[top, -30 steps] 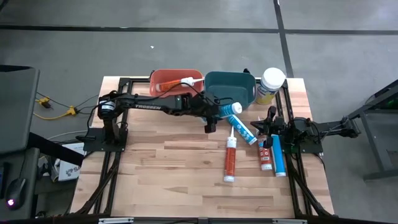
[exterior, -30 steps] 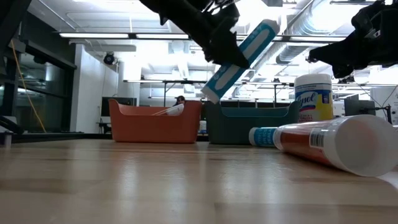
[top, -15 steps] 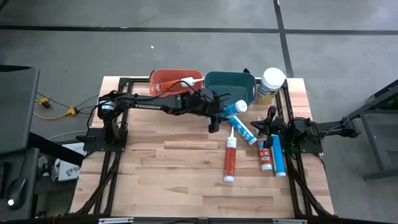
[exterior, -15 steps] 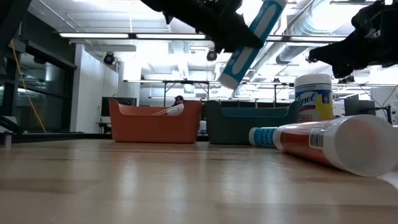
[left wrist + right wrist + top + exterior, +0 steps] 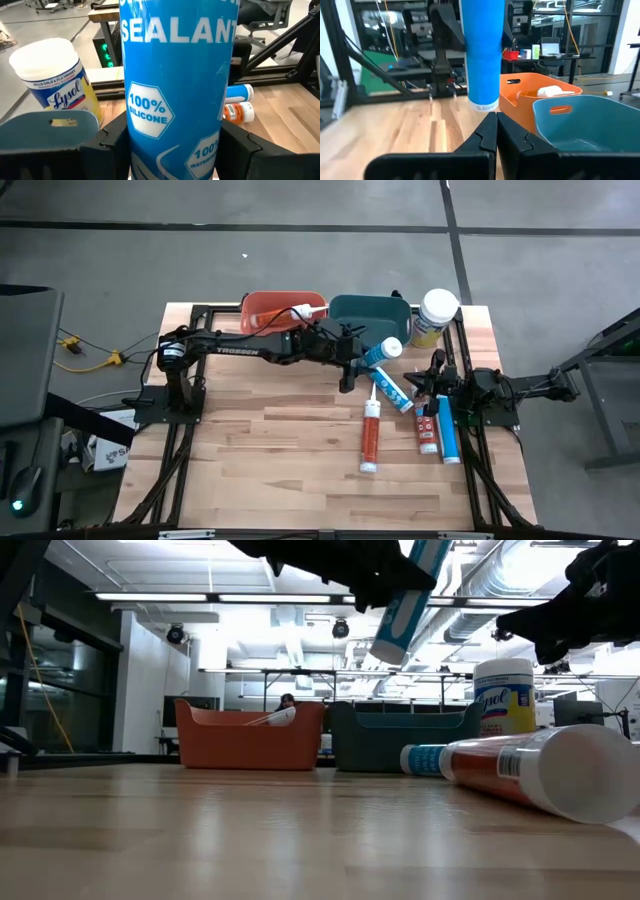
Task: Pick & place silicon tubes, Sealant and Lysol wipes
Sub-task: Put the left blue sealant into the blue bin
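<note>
Since the earlier frame, the left gripper has carried the blue sealant tube up and toward the right gripper; seen from the low camera, the tube now hangs higher and more upright, its lower end above the teal bin's near wall. That gripper is clamped on the tube's body, the dark fingers pressing both sides of the blue label in the left wrist view, where the tube fills the middle.

On the far right corner of the bench, the Lysol wipes stand upright just beside the teal bin, white lid on top, yellow label showing. An orange bin sits left of the teal one, touching or nearly so, with a white-tipped tube lying in it.

More tubes lie flat on the bench: a second blue tube just below the held one, an orange tube near the middle, and, by the right arm, another orange tube alongside a blue tube.

Over by the right edge of the bench, the right gripper waits with its fingers pressed together, holding nothing, well apart from the held tube.
</note>
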### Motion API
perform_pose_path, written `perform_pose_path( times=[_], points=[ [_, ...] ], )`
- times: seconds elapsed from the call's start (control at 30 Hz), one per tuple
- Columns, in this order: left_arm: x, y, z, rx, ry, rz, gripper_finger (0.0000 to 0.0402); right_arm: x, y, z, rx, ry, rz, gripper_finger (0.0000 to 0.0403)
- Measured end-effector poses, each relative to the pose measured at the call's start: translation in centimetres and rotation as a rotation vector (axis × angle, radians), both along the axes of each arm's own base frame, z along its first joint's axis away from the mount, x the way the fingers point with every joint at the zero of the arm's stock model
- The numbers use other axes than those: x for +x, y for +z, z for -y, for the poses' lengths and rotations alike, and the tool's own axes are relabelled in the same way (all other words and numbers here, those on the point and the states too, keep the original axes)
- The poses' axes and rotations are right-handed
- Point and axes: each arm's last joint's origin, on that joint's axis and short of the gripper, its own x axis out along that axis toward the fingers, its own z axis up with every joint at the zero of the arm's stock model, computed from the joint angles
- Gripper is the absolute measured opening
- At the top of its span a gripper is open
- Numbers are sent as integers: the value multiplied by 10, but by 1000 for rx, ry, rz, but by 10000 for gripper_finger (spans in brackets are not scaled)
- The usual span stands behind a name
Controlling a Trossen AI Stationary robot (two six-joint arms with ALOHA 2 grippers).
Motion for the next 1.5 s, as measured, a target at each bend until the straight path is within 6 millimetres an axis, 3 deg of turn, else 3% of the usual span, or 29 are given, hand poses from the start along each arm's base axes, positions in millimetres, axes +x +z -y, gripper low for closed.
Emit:
perform_pose_path(
  times=[0.13,0.37,0.47,0.7,0.83,1.03,1.17,1.5],
  points=[
    [0,0,0,-4,1,0,193,0,0,-1,26,42,6,1],
    [0,1,0,-6,0,10,193,-2,14,0,-126,-11,117,24],
    [1,3,0,-11,-18,29,193,-3,17,0,-128,-17,142,69],
    [1,6,1,-23,-42,63,192,-6,29,0,-117,-23,258,219],
    [1,6,1,-24,-48,65,192,-3,34,0,-117,-21,299,262],
    [1,7,2,-25,-54,72,192,9,35,0,-139,-36,291,267],
    [2,7,2,-25,-55,74,192,20,49,2,-147,-49,287,268],
    [1,7,2,-26,-57,73,192,74,83,6,-194,16,139,269]
  ],
)
